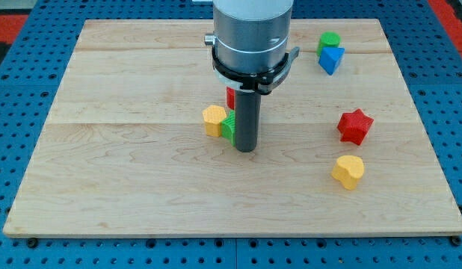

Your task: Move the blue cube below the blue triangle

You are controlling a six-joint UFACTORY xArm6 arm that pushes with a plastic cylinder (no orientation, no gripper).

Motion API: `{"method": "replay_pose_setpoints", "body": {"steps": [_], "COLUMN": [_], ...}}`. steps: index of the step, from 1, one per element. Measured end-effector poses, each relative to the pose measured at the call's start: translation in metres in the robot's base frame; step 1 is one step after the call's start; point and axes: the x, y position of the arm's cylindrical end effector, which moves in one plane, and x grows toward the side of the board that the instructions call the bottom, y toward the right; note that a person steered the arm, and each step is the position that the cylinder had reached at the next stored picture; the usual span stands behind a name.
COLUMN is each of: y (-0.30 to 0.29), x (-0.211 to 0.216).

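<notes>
Rod and no pincer: the arm ends in a straight dark rod, so nothing stands apart, together or clamped on anything, and my tip (246,149) rests on the wooden board (126,187) a little to the view's right of its middle. Just to the view's left of my tip, touching or nearly touching the rod, sits a small green block (228,128), and against that block's left side lies a yellow block (214,119) with a six-sided outline. A red block (230,97) peeks out behind the rod just above the green one; most of it is hidden, so its shape cannot be told. The blue block (331,60), perhaps the triangle rather than the cube, lies well apart near the view's top right, touching a green cylinder (329,40) just above it. A red star (355,125) sits at the view's right, with a yellow heart-like block (348,171) just below it.
</notes>
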Motion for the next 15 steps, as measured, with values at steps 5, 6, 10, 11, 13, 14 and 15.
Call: {"method": "replay_pose_setpoints", "body": {"steps": [5,6,10,11,13,14,15], "y": [-0.059,-0.054,-0.025,-0.017,-0.003,0.008,0.027], "x": [0.006,-0.001,-0.026,-0.039,-0.068,-0.08,-0.092]}}
